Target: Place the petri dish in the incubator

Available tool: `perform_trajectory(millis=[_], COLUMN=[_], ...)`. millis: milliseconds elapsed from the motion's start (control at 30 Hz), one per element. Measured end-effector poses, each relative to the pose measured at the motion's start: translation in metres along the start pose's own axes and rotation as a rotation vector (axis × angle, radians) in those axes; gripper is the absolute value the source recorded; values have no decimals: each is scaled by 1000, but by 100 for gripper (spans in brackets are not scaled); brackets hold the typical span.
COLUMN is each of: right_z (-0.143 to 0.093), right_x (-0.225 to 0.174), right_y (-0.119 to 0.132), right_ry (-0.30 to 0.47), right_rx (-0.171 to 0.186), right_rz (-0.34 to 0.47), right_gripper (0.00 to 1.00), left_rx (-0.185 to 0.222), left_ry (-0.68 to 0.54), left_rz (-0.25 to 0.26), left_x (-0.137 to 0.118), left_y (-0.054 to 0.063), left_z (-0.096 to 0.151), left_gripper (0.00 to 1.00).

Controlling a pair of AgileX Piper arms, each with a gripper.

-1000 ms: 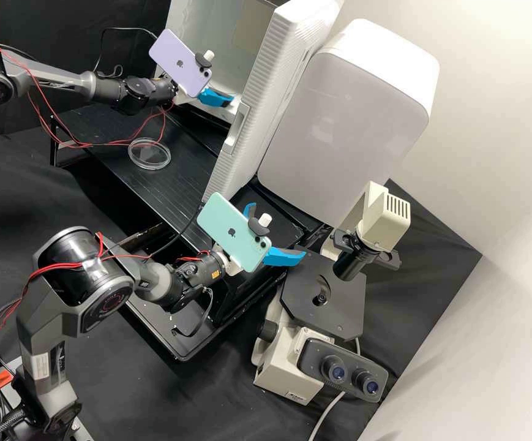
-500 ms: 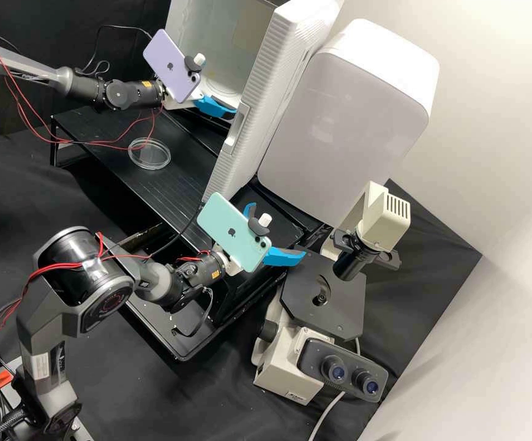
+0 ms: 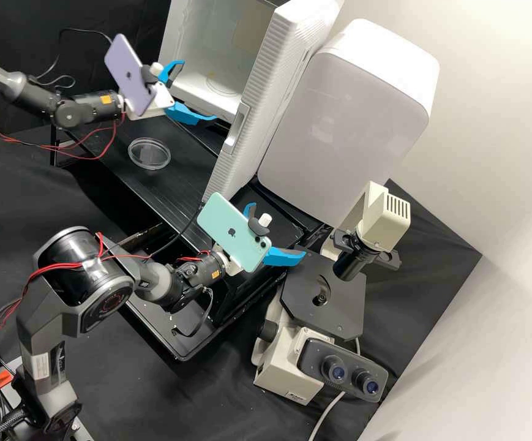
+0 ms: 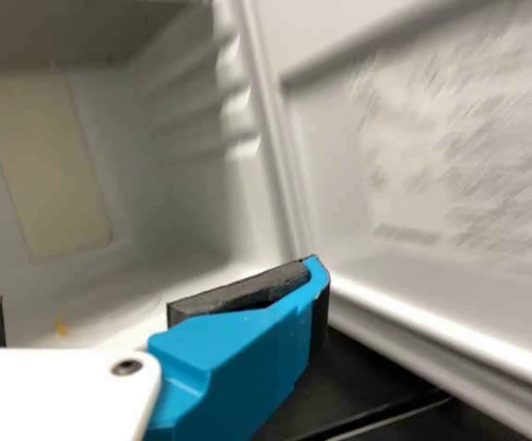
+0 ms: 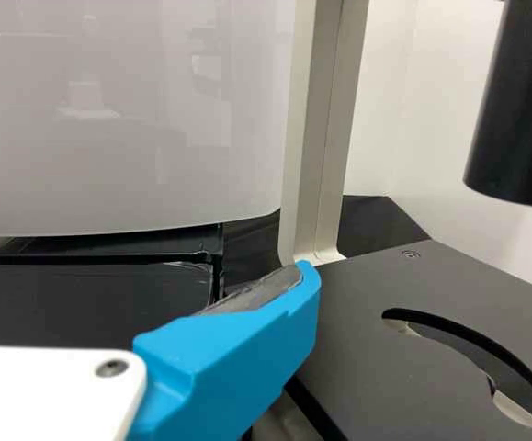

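my left gripper (image 3: pixel 181 92) hangs just outside the open mouth of the incubator (image 3: pixel 207 37). its two blue fingers are spread wide, one above the other, with nothing between them. in my left wrist view one blue finger (image 4: pixel 247 363) points over the sill into the incubator's white chamber, and the dark pad of the other shows well apart from it.

the petri dish (image 3: pixel 149 153), clear and round, lies flat on the black rack (image 3: pixel 180 184) in front of the incubator. it is outside the chamber, near my left gripper but lower, and neither gripper touches it. on the incubator's floor there is a faint round outline (image 3: pixel 221 90); i cannot tell what it is.

the incubator's ribbed white door (image 3: pixel 266 92) stands swung open. my right gripper (image 3: pixel 278 234) is on the far side of that door from the chamber, well apart from the dish, with its fingers also spread and empty. in my right wrist view one of its fingers (image 5: pixel 238 354) sits over the edge of the black stage (image 5: pixel 376 285) of the microscope (image 3: pixel 321 306). the microscope stands beyond the incubator's door, beside a tall white box (image 3: pixel 345 116).
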Motion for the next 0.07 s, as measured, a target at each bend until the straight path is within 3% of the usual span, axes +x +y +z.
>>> perform_trajectory(millis=[67], right_z=[0], right_x=[0], right_y=[0], right_ry=[0], right_rx=[0], right_rz=[0], right_gripper=[100], left_rx=[-32], left_ry=[-47], left_rz=[52], left_x=[-12], left_y=[3], left_z=[-1], left_gripper=[100])
